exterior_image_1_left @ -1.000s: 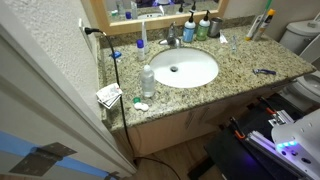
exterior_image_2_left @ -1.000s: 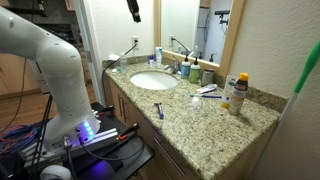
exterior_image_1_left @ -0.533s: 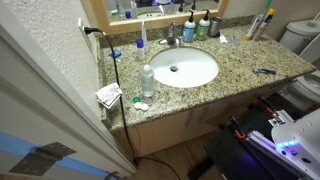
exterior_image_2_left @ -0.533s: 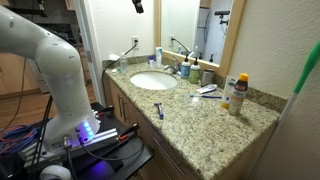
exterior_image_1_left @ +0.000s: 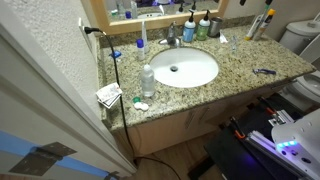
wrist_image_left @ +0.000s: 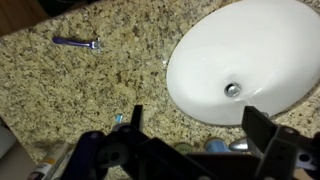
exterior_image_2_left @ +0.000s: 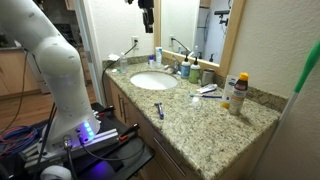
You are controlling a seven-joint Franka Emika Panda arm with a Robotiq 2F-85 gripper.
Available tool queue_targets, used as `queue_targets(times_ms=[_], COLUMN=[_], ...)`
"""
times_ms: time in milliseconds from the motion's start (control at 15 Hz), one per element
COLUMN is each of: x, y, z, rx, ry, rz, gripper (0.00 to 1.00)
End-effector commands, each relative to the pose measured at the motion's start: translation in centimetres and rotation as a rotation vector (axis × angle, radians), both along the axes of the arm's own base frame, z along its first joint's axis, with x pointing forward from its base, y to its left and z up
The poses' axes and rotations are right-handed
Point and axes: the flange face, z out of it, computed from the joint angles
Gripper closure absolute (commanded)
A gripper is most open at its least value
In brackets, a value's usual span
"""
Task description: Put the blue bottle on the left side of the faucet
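The blue bottle (exterior_image_1_left: 189, 33) stands upright behind the white basin (exterior_image_1_left: 200, 78), just beside the chrome faucet (exterior_image_1_left: 172, 41), with the green bottle (exterior_image_1_left: 203, 28) on its other side. The blue bottle also shows in an exterior view (exterior_image_2_left: 185, 69). In the wrist view I look down on the blue bottle's top (wrist_image_left: 217, 146) and the faucet (wrist_image_left: 240, 144), low in the frame. My gripper (wrist_image_left: 200, 125) is open and empty, high above the basin's edge (wrist_image_left: 200, 100). It also shows at the top of an exterior view (exterior_image_2_left: 147, 12).
A clear bottle with a white cap (exterior_image_1_left: 148, 80) stands beside the basin. A blue razor (exterior_image_1_left: 264, 71) lies on the granite counter (exterior_image_1_left: 250, 55) and shows in the wrist view (wrist_image_left: 76, 42). Spray cans (exterior_image_2_left: 238, 92) stand near the mirror.
My gripper has moved sideways along the top of the exterior view, toward the space above the sink. The bottles have not moved.
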Motion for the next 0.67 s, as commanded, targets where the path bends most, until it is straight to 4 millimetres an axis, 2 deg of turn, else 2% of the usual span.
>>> queue_targets(times_ms=[0, 200, 267, 400, 600], x=[1.2, 1.0, 1.6, 5.9, 11.3], y=[0.0, -0.1, 0.0, -0.6, -1.1], z=[0.0, -0.1, -1.6, -3.9, -4.3], rx=[0.004, 0.005, -0.02, -0.013, 0.024], ry=[0.008, 0.01, 0.039, 0.053, 0.049], rz=[-0.001, 0.0, -0.007, -0.007, 0.021], gripper=[0.0, 0.0, 0.0, 0.0, 0.0])
